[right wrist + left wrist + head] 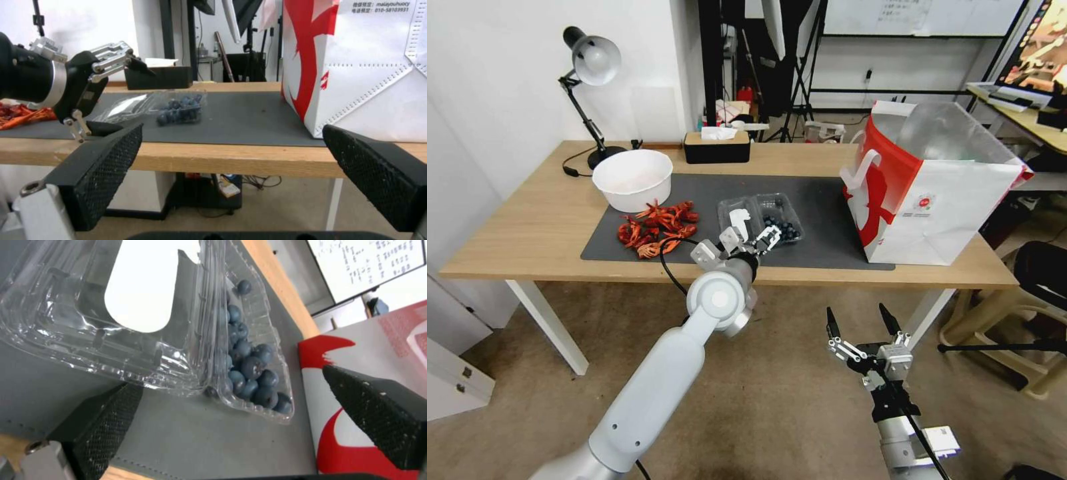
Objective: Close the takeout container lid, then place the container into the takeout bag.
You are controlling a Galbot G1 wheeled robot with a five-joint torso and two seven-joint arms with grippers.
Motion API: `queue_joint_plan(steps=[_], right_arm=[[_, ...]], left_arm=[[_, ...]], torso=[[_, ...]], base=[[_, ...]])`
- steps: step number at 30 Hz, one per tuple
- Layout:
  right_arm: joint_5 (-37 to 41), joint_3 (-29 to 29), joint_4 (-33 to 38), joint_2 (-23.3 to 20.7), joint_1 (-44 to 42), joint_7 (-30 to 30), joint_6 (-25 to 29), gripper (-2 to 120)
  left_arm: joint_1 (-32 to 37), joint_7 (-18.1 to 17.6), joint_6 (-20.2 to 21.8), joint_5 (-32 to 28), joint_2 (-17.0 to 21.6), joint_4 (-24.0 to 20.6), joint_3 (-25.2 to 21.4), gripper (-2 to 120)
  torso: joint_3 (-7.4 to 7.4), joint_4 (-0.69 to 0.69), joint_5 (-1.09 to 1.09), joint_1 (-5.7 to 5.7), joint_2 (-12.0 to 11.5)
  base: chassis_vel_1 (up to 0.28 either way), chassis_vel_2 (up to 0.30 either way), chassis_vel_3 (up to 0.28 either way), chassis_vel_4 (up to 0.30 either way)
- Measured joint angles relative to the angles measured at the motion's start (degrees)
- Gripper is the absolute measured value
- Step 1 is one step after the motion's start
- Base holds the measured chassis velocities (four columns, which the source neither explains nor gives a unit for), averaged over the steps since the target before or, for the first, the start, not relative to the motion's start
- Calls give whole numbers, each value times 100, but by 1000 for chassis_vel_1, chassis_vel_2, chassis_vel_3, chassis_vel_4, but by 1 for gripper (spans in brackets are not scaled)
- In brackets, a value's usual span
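Note:
The takeout container (780,223) lies open on the grey mat, its base holding dark blueberries (249,373). The clear lid (739,215) is folded flat beside the base and bears a white elongated piece (142,290). My left gripper (750,241) hovers open at the container's near edge, its jaws spread on either side of the hinge line, touching nothing. My right gripper (864,323) hangs open below the table's front edge, nothing between its fingers. The takeout bag (934,193), white and red with foil lining, stands open at the table's right end.
A round white bowl (632,179) and a heap of red crayfish (657,228) sit left of the container. A desk lamp (590,80) and a black tissue box (717,145) stand at the back. Bare mat (827,220) lies between container and bag.

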Motion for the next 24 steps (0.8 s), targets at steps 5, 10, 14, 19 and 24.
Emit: queue_joint_plan(steps=[5, 10, 14, 19, 24], right_arm=[[-54, -17, -16, 26, -7, -4, 23, 100], [-90, -31, -18, 40, -16, -7, 26, 100], [-111, -38, -18, 44, -21, -9, 27, 100], [-134, -47, -17, 48, -36, -10, 34, 100], [-147, -45, 2, 47, -52, -10, 39, 100]], left_arm=[[67, 159, -181, 1, -26, 3, -60, 100], [116, 310, -309, 9, -28, -3, -88, 100], [183, 566, -415, 92, -7, -44, -102, 100], [249, 1063, -482, 627, 124, -51, -34, 100], [260, 1309, -506, 1042, 234, -20, 25, 100]], torso=[[0, 0, 0, 0, 0], [0, 0, 0, 0, 0], [0, 0, 0, 0, 0], [0, 0, 0, 0, -1], [0, 0, 0, 0, -1]], base=[[0, 0, 0, 0], [0, 0, 0, 0], [0, 0, 0, 0], [0, 0, 0, 0], [0, 0, 0, 0]])
